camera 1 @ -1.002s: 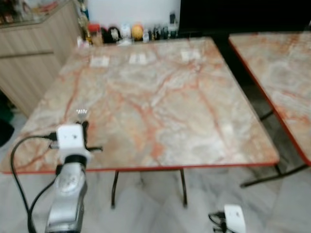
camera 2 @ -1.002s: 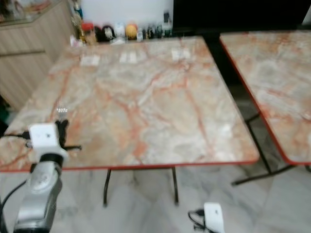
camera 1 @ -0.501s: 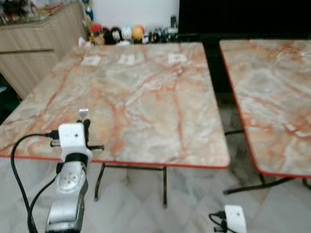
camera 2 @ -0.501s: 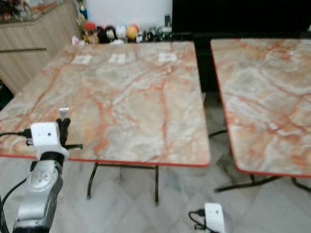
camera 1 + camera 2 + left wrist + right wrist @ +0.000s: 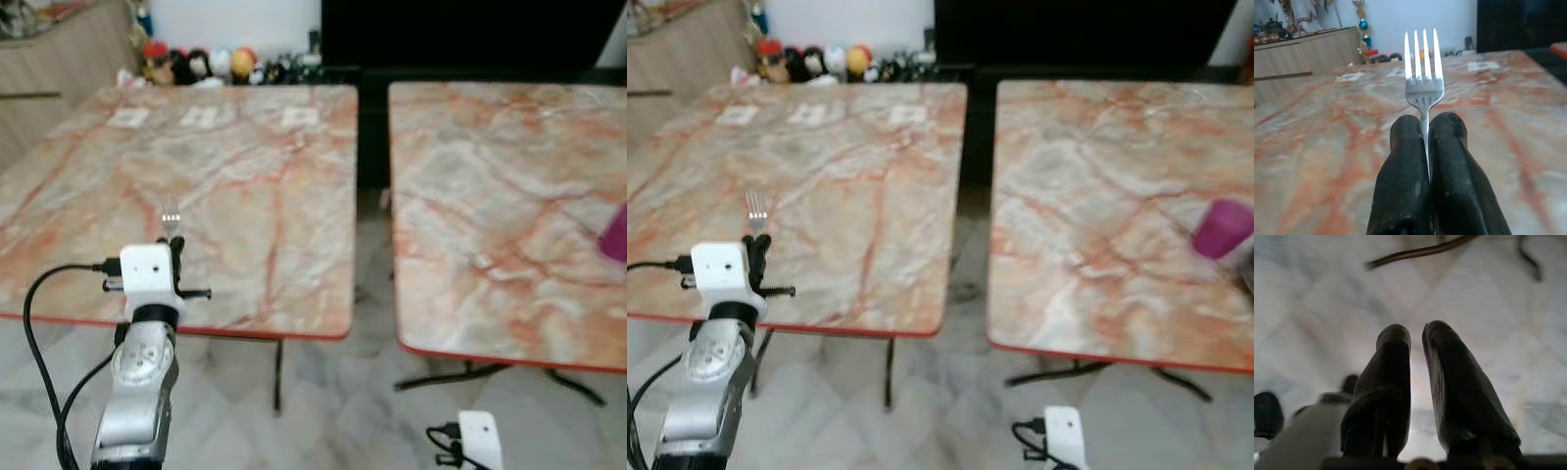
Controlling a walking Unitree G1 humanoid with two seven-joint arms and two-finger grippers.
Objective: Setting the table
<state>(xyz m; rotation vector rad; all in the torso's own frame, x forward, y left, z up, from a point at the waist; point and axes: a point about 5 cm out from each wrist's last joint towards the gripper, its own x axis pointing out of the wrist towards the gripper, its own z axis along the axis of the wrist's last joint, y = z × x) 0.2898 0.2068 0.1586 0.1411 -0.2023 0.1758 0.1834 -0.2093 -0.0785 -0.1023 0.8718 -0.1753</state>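
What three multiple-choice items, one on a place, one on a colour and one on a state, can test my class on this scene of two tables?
1. Where is the cup?
A. on the right table
B. on the left table
C. on the floor

2. What colour is the cup?
A. green
B. purple
C. white

3. What is the left gripper doing?
A. hanging open
B. holding a spoon
C. clamping a fork

Answers:
1 A, the cup stands on the right table.
2 B, it is plainly purple.
3 C, the left gripper pinches the fork, prongs forward, over the left table.
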